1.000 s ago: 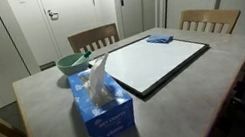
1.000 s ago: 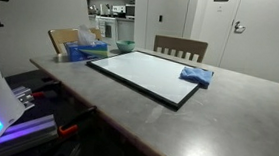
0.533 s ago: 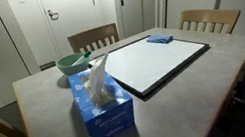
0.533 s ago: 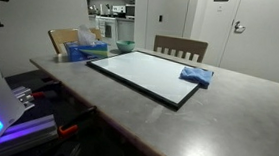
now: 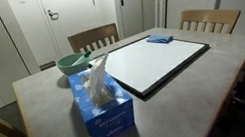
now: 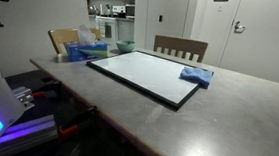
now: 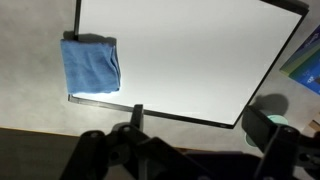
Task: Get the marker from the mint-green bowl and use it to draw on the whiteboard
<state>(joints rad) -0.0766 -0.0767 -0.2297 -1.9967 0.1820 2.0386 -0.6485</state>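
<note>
Grey mottled laminate covers the desk [image 5: 47, 102], on which the large white rectangular whiteboard with a thin black frame [image 5: 162, 61] is laid flat. Its surface is seen blank in both exterior views, and a folded blue cloth pad [image 5: 160, 39] is set on one far corner. The small round mint-green bowl [image 5: 69, 64] is placed just beyond the blue cardboard tissue box [image 5: 104, 107], apart from the board's edge. A thin slanted stick, taken to be the green marker [image 5: 79, 58], appears to lie in the bowl, though it is too small to be made out with certainty. In the wrist view the black gripper [image 7: 180, 150] is shown spread wide, with nothing between its fingers, and is held above an edge of the board. The task is judged to be at its start: the marker is not yet picked up, and the reaching, grasping, carrying and drawing are all left to be done.
</note>
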